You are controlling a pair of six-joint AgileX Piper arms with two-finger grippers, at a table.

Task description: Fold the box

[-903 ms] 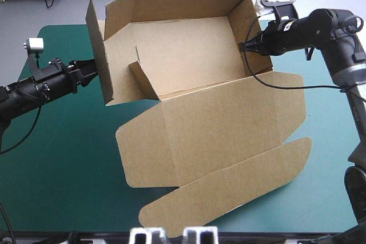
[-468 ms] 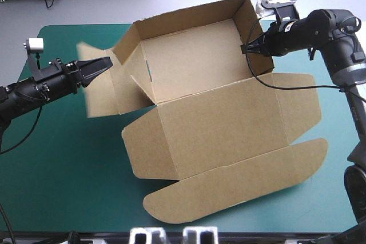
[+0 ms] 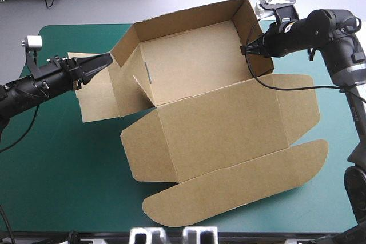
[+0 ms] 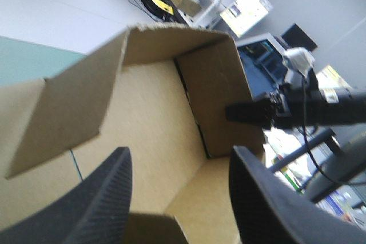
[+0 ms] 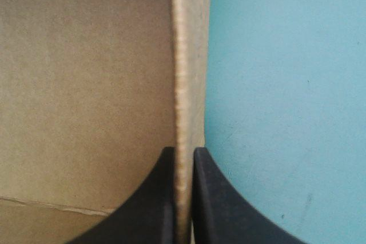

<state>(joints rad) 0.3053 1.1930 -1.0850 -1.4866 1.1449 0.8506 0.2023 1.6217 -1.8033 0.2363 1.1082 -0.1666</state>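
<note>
Dropping outward since the earlier frames, the side flap [image 3: 97, 96] at 9 o'clock of the brown box [image 3: 189, 55] now lies low and tilted over the surface [image 3: 63, 170]. Earlier it stood upright against the left claw [image 3: 102, 61]. That claw is now spread wide and holds nothing. Its black fingers [image 4: 97, 198] stand apart, with the tips just beside the tray's 9 o'clock corner. The right claw [image 3: 245, 49] has kept its grip through all three frames: it is clamped on the right wall [image 3: 254, 32] at 3 o'clock, and the board's edge shows as a thin strip between the nearly meeting fingers [image 5: 157, 198]. The box sits mid-surface as an open tray. Its far and right walls are raised, the far wall stands at the surface's 12 o'clock edge, and a short inner flap [image 3: 143, 87] leans at the 8 o'clock corner. The lid [image 3: 223, 121] lies flat toward 6 o'clock and has slid slightly toward 3 o'clock since the first frame. Its curved tuck flap [image 3: 240, 181] ends near the 6 o'clock edge of the surface without touching it. A broad patch of bare teal-green cover lies open from 7 to 9 o'clock of the lid. A narrower strip is open from 3 to 5 o'clock, beside the lid's right ear [image 3: 297, 101].
</note>
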